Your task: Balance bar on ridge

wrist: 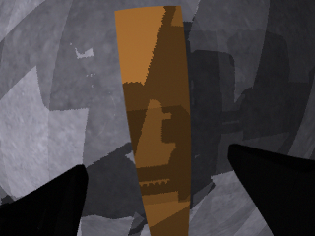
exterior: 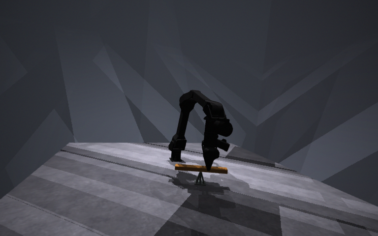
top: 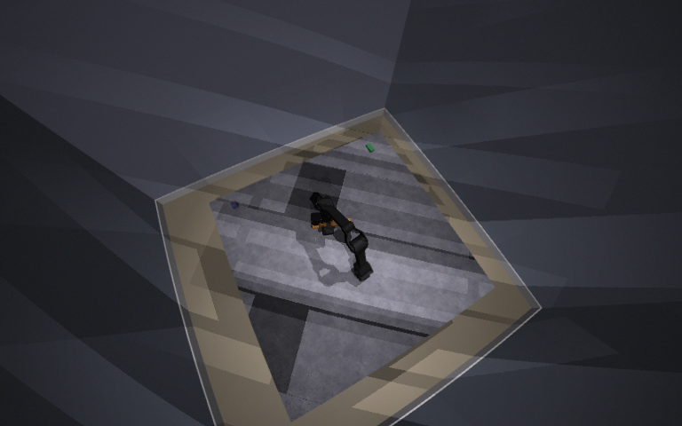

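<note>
"Where is the bar (top: pixel 317 226) (exterior: pixel 189 167) (wrist: pixel 159 98)?"

"Across the ridge (exterior: pixel 200 179), both ends off the table (exterior: pixel 125 194), its three o'clock end slightly lower in the exterior view."

"And the gripper (top: pixel 328 223) (exterior: pixel 208 169) (wrist: pixel 159 163)?"

"Its jaws stand wide apart astride the bar, gripping nothing."

"What could spoil it?"

"A sideways lift might brush the bar; off-centre weight might tip it towards three o'clock."

Our arm (top: pixel 345 224) (exterior: pixel 201 98) was bent in a high arch, and our gripper (exterior: pixel 208 168) (wrist: pixel 159 163) pointed downward, its two fingers standing wide apart.
</note>
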Robot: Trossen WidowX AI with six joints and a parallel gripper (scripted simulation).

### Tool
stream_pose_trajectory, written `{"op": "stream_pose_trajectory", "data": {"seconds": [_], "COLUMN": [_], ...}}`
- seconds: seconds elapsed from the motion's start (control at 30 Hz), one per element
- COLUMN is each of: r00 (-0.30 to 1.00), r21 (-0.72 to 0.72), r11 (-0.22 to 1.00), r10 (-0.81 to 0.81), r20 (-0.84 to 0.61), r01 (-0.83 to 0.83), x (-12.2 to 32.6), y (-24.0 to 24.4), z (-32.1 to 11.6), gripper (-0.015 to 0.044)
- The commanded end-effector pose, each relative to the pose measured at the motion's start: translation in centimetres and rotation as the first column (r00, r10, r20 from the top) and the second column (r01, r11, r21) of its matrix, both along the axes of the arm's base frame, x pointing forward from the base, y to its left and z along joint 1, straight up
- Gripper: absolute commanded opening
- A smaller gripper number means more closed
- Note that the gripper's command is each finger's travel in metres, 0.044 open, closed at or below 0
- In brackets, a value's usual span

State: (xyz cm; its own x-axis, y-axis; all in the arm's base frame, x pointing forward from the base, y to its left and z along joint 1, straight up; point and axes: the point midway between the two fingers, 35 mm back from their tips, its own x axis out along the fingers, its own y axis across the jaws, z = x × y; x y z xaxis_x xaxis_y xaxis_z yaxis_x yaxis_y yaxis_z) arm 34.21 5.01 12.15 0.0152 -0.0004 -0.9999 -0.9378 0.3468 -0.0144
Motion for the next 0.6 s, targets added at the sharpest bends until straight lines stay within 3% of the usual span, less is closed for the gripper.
{"op": "stream_pose_trajectory", "data": {"seconds": [0.0,0.17,0.57], "r00": [1.000,1.000,1.000], "r21": [0.003,0.003,0.003], "r11": [1.000,1.000,1.000], "r10": [-0.001,-0.001,-0.001], "r20": [0.022,0.021,0.021], "r01": [0.001,0.001,0.001], "x": [0.5,-0.1,-0.1], "y": [0.1,0.0,0.0], "z": [3.6,8.3,8.5], "gripper": [0.0440,0.0440,0.0440]}}
